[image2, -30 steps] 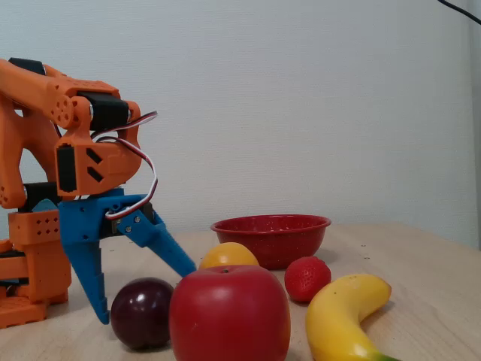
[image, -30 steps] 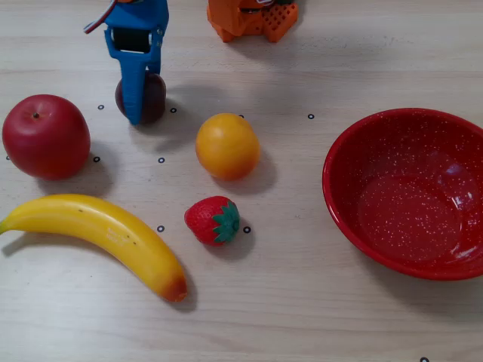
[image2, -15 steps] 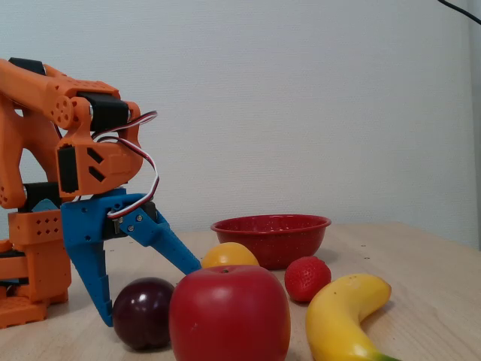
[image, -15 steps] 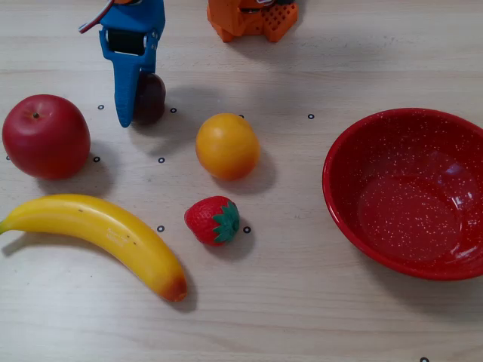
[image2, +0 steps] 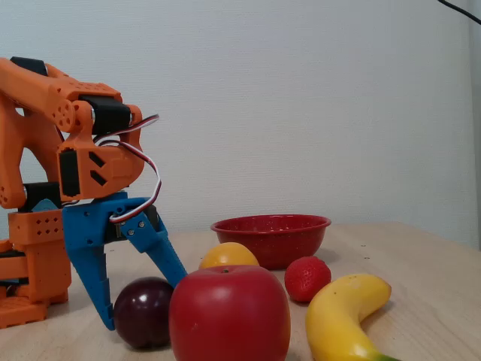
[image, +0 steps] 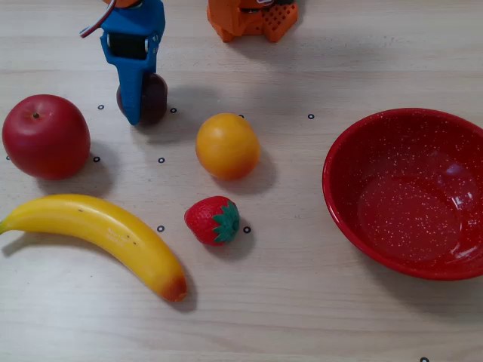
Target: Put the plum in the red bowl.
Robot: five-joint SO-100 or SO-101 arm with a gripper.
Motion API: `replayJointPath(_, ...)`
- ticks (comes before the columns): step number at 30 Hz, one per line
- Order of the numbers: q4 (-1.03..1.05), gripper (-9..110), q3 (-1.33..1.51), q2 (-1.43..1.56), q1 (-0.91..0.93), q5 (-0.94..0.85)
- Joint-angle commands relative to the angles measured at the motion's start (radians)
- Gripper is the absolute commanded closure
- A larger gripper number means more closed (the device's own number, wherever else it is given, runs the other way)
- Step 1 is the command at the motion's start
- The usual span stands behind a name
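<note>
The plum point(image: 155, 96) is a small dark maroon fruit resting on the table at the upper left in a fixed view. It also shows in another fixed view point(image2: 143, 314), behind the apple. My blue gripper point(image: 143, 107) is lowered over it and open, with one jaw on each side of the plum point(image2: 144, 304). The near finger point(image: 134, 90) covers the plum's left part. The red bowl point(image: 329, 175) with white speckles stands empty at the right, far from the gripper, and shows at the back in the side view point(image2: 270, 244).
A red apple point(image: 45, 136) lies left of the plum and an orange point(image: 227, 145) to its right. A strawberry point(image: 213, 220) and a banana point(image: 106, 237) lie nearer the front. The arm's orange base point(image: 253, 19) is at the back edge.
</note>
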Motion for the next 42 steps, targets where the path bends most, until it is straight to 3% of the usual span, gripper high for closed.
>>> replayJointPath(1, -0.017, 70, -0.035, 0.012, -0.020, 0.031)
replayJointPath(4, -0.018, 79, -0.035, 0.011, -0.017, 0.038)
replayJointPath(8, -0.009, 101, -0.038, 0.015, -0.015, 0.044)
replayJointPath(16, 0.193, 101, -0.147, 0.097, -0.006, 0.008)
replayJointPath(24, 0.489, 101, -0.471, 0.164, 0.149, -0.190)
replayJointPath(31, 0.663, 101, -0.813, 0.164, 0.428, -0.417)
replayJointPath(42, 0.563, 101, -1.072, 0.061, 0.973, -0.715)
